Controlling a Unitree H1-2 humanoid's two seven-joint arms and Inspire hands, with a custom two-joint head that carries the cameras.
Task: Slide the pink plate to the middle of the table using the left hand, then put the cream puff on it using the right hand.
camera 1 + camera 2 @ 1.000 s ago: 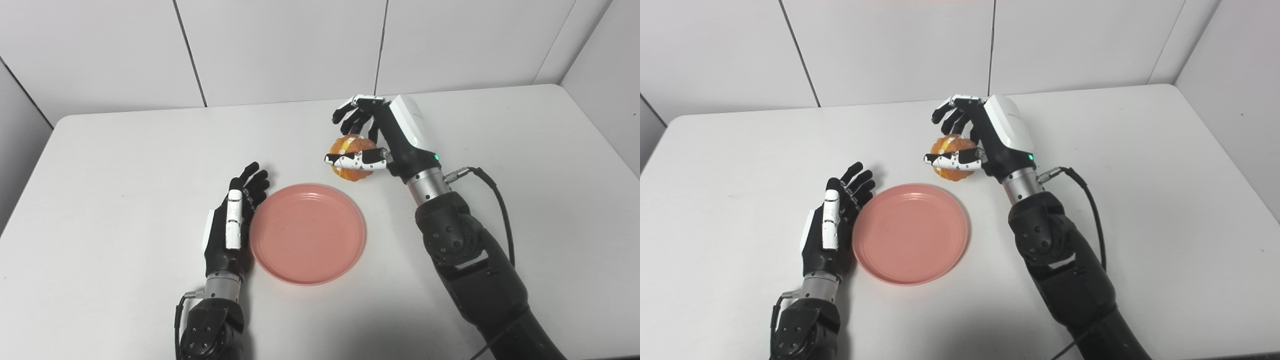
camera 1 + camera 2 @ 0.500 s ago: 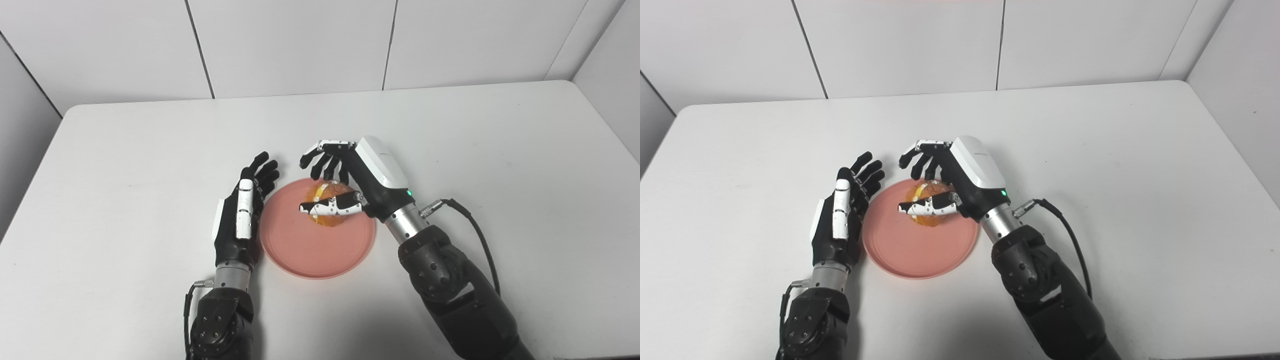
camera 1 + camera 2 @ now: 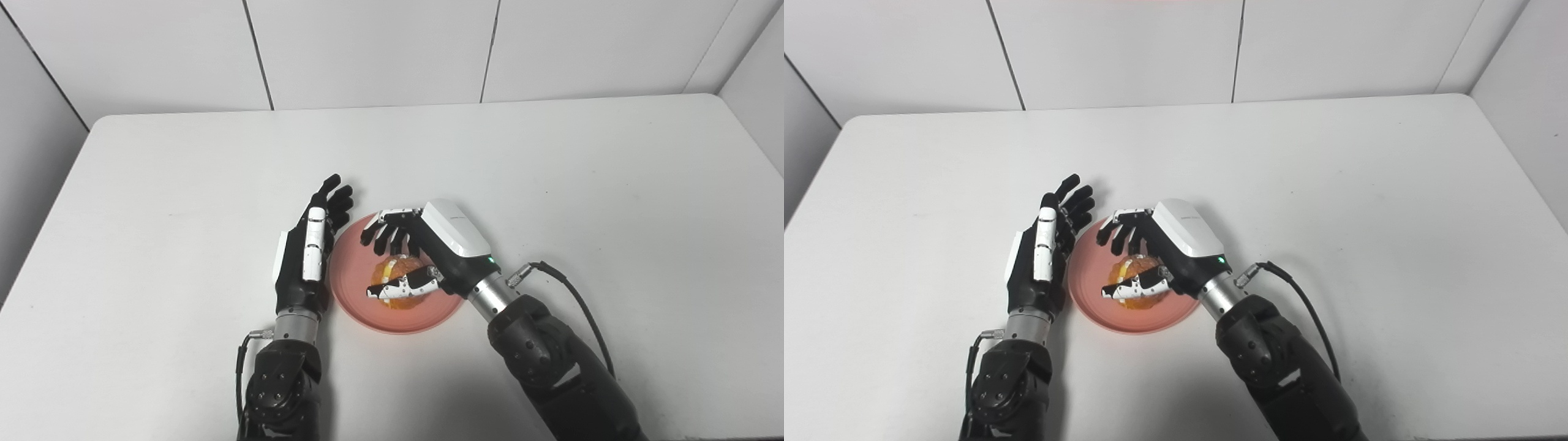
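The pink plate lies on the white table, near its middle and toward the front. The orange-glazed cream puff is low over the plate's centre, seemingly resting on it. My right hand is over the plate, its thumb across the puff's front and its fingers curved over the top, still closed on it. My left hand is open, fingers straight and pointing away from me, its edge against the plate's left rim. The right eye view shows the same plate, puff and hands.
The white table is bounded by white wall panels at the back and sides. A black cable loops from my right wrist over the table to the right.
My right hand has carried the cream puff from behind the plate down onto its centre. The left hand stays beside the plate. The camera has shifted, so the whole picture has moved.
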